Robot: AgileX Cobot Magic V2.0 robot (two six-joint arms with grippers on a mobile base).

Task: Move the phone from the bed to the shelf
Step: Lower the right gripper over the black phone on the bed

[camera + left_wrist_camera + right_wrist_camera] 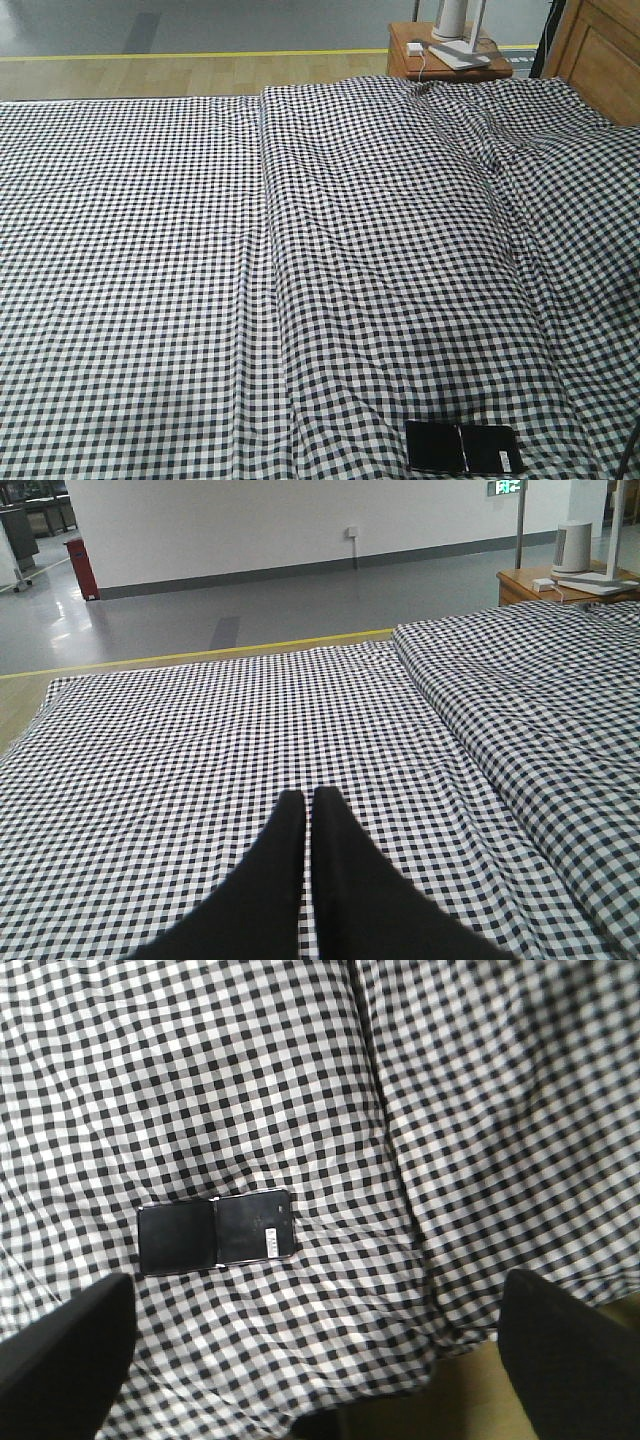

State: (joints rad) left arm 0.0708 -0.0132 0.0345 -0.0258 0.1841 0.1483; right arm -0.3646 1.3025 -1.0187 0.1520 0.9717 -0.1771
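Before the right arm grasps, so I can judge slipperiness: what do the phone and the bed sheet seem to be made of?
The phone looks like glossy black glass or plastic, faintly reflective, with a pale, possibly metal rim and a white paper-like sticker. The bed sheet looks like matte woven fabric, perhaps cotton: soft wrinkles and folds.

The bed (150, 250) wears a wrinkled black-and-white checked sheet (380, 200), with one long fold running down its middle and a raised hump on the right, toward the wooden headboard (600, 50). The phone (463, 448) lies flat on the sheet close to the near edge, right of the fold. It is black and glossy, creased across its middle, with a small white sticker on one half.
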